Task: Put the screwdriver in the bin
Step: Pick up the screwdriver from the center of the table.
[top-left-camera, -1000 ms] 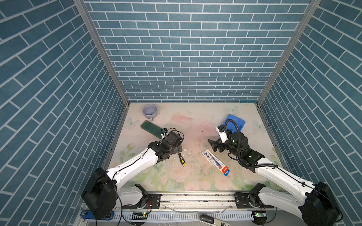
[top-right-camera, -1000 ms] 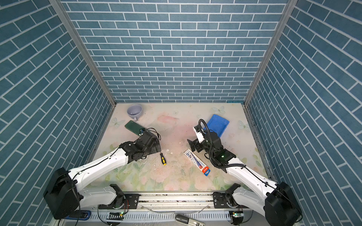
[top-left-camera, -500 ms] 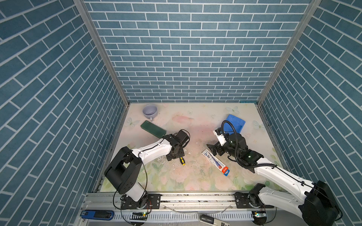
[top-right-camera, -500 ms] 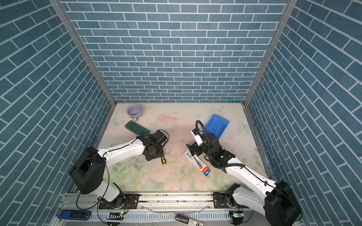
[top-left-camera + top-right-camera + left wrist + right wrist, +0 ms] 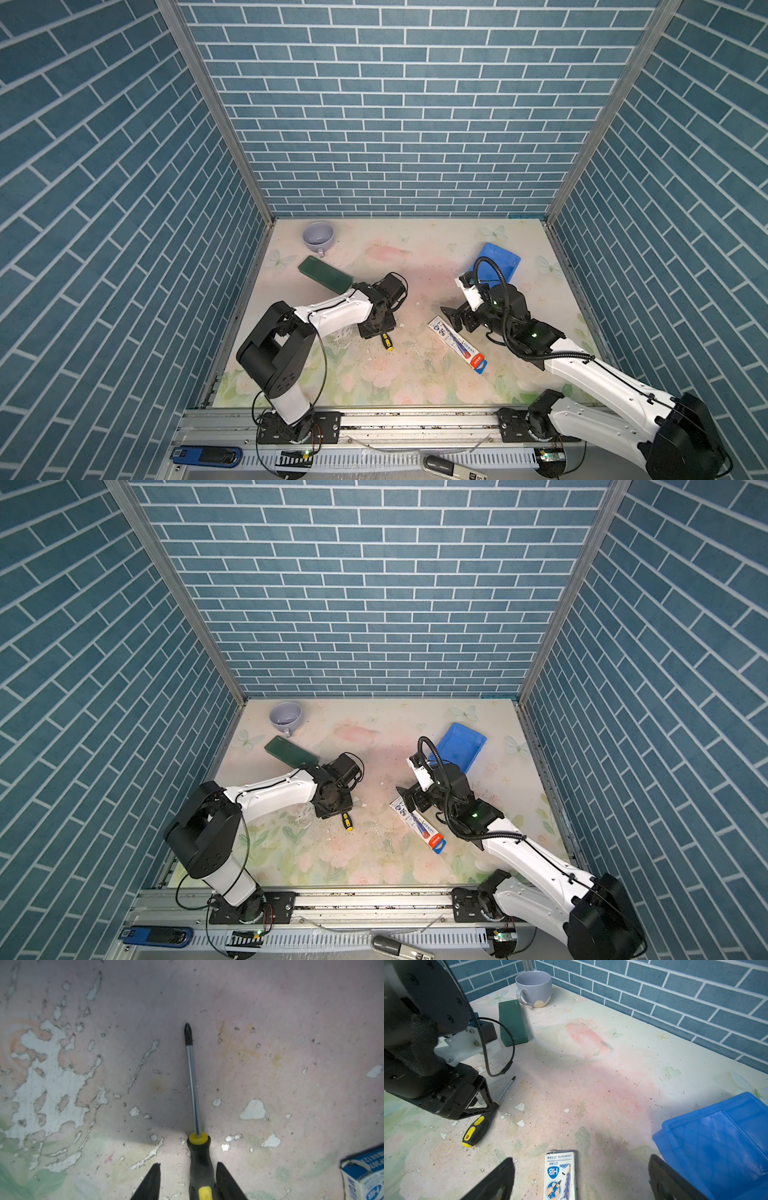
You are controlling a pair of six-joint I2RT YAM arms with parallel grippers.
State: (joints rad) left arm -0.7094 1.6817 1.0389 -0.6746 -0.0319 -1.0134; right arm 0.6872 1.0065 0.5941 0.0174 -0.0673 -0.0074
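Note:
The screwdriver (image 5: 387, 341) (image 5: 346, 821) lies flat on the flowered table, with a black handle, yellow accents and a thin metal shaft. My left gripper (image 5: 380, 332) (image 5: 188, 1164) is down over it, its jaws astride the handle (image 5: 200, 1165). One finger touches the handle, and a gap shows between the handle and the other finger. The blue bin (image 5: 500, 259) (image 5: 716, 1142) stands at the back right, partly behind my right arm. My right gripper (image 5: 451, 318) (image 5: 581, 1158) hangs wide open over the end of a pencil box, holding nothing.
A white-blue pencil box (image 5: 457, 344) (image 5: 560, 1176) lies between the screwdriver and the bin. A dark green case (image 5: 325, 274) and a lavender cup (image 5: 318, 237) sit at the back left. Tiled walls enclose the table on three sides.
My left gripper has swung right and come down over the screwdriver, and its jaws have narrowed around the handle. The right gripper has shifted slightly and stayed open.

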